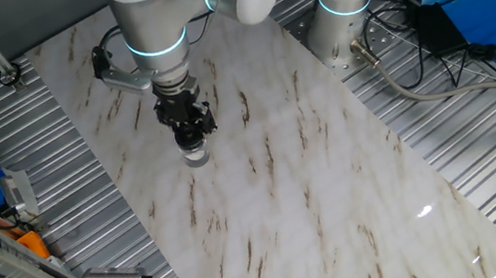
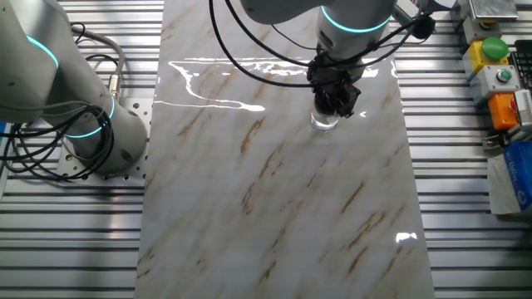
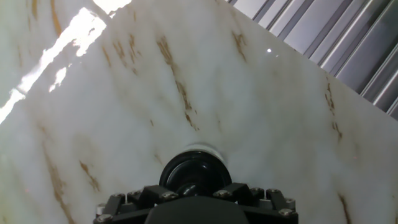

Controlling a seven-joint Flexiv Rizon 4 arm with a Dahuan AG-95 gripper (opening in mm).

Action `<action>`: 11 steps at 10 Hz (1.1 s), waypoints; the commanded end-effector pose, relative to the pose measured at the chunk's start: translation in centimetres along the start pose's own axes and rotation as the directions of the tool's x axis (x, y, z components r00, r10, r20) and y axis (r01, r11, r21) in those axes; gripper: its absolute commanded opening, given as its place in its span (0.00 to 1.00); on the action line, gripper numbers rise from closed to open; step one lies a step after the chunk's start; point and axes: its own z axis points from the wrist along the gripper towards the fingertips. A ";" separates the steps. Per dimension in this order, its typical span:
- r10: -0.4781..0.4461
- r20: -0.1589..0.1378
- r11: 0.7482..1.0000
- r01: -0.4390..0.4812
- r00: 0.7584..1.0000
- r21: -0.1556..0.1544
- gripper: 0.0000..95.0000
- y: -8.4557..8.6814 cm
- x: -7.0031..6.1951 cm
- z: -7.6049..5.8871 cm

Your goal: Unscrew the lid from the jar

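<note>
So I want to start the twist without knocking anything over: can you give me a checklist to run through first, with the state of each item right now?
1. Pincer is directly above the jar: ok, both fixed views show it on top.
2. Jar stands upright on the marble table: ok.
3. Lid is centred under the pincer: ok, hand view shows the black cap just ahead of the fingers' base.
4. Fingers closed on the lid: cannot tell, the contact is hidden.
5. Lid still threaded on: cannot tell.
6. Nothing near the jar to bump: ok, marble around it is bare.
</note>
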 end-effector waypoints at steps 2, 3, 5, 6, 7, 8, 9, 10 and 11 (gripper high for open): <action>-0.001 -0.007 1.000 0.002 1.000 0.011 0.40 0.0 0.0 0.1; -0.008 -0.012 1.000 0.009 1.000 0.018 0.20 0.0 -0.1 0.1; -0.036 -0.015 0.999 0.036 0.999 0.018 0.00 0.0 -0.1 0.1; -0.067 -0.014 0.998 0.067 0.998 0.016 0.00 0.1 -0.1 0.1; -0.105 -0.012 0.994 0.106 0.994 0.016 0.00 0.1 -0.1 0.0; -0.136 -0.010 0.991 0.136 0.991 0.015 0.00 0.1 -0.1 0.0; -0.171 -0.012 0.985 0.171 0.985 0.015 0.00 0.1 -0.1 0.0; -0.209 -0.016 0.978 0.209 0.978 0.016 0.00 0.1 -0.1 0.0; -0.269 -0.021 0.963 0.269 0.963 0.018 0.00 0.1 -0.1 0.0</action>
